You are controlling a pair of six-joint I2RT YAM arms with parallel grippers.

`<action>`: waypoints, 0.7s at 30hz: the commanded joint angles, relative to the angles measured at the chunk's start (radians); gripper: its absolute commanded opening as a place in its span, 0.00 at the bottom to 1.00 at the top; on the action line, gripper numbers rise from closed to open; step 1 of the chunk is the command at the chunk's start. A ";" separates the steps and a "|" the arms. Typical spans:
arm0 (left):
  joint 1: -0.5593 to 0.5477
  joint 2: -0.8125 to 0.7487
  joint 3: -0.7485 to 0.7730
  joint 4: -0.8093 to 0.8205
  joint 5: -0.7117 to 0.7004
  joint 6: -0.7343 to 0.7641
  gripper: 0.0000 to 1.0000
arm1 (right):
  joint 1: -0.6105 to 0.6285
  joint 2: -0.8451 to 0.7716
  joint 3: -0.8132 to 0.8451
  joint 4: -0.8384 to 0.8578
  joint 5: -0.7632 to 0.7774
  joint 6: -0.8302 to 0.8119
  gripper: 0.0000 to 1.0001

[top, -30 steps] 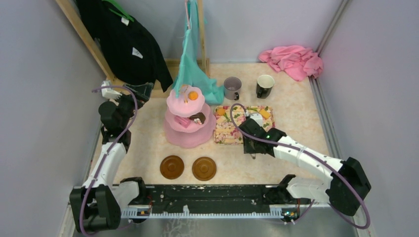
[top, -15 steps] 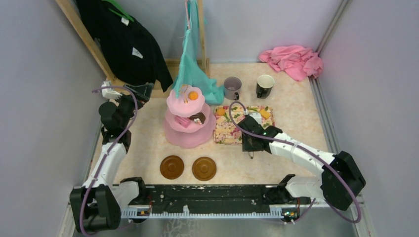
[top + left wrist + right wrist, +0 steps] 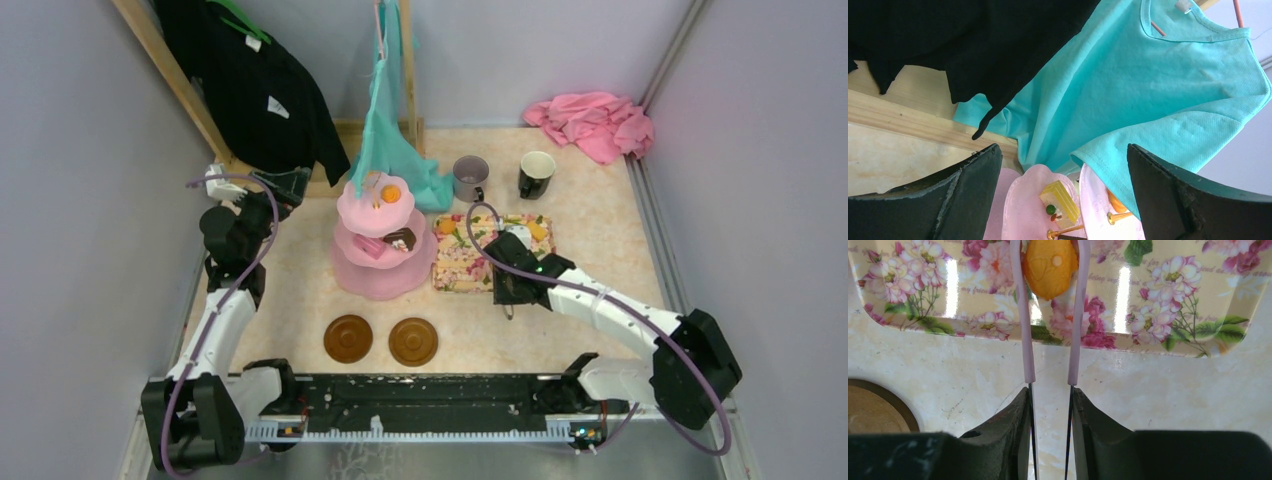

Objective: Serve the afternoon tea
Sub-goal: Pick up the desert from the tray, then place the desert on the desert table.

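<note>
The black right fingers (image 3: 1013, 425) pinch slim pink tongs (image 3: 1024, 330) whose flat blades flank a glossy rounded orange cake (image 3: 1050, 267) ahead, over the floral tray (image 3: 1168, 315). That arm stretches low across the table (image 3: 1158, 385). The left fingers (image 3: 948, 200) gape wide, arm raised, facing the scalloped pink stand (image 3: 1020, 210).
</note>
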 commanded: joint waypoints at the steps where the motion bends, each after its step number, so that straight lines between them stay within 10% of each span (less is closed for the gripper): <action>1: -0.003 0.002 -0.005 0.039 0.014 -0.001 0.99 | -0.003 -0.087 0.063 -0.021 0.008 -0.006 0.08; 21: -0.004 0.011 0.000 0.029 0.007 0.009 0.99 | 0.129 -0.151 0.496 -0.127 -0.009 -0.058 0.01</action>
